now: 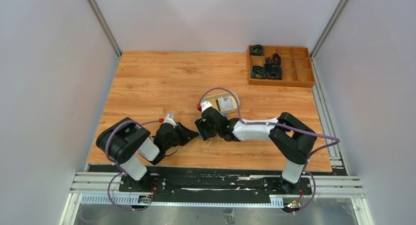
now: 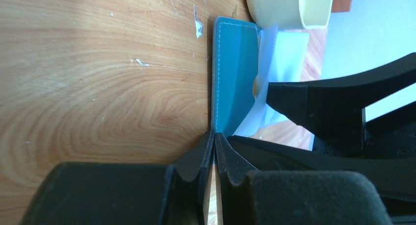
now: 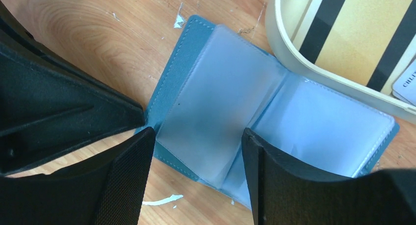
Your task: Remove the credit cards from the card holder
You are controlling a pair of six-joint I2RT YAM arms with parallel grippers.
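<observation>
The teal-blue card holder (image 3: 171,73) lies open on the wooden table, its frosted clear sleeves (image 3: 221,102) spread out; I cannot tell whether any sleeve holds a card. My left gripper (image 2: 214,137) is shut on the edge of its teal cover (image 2: 235,78). My right gripper (image 3: 196,144) is open just above the holder, one finger on each side of a sleeve. The credit cards I can see lie in the beige oval tray (image 3: 294,53): a tan card with dark stripes (image 3: 363,34) and a whitish one (image 3: 407,83). In the top view both grippers meet at the holder (image 1: 198,132).
The beige tray (image 1: 211,95) touches the holder's far side. A wooden compartment box (image 1: 280,83) with dark items stands at the back right. White scuffs mark the table. Grey walls enclose the sides.
</observation>
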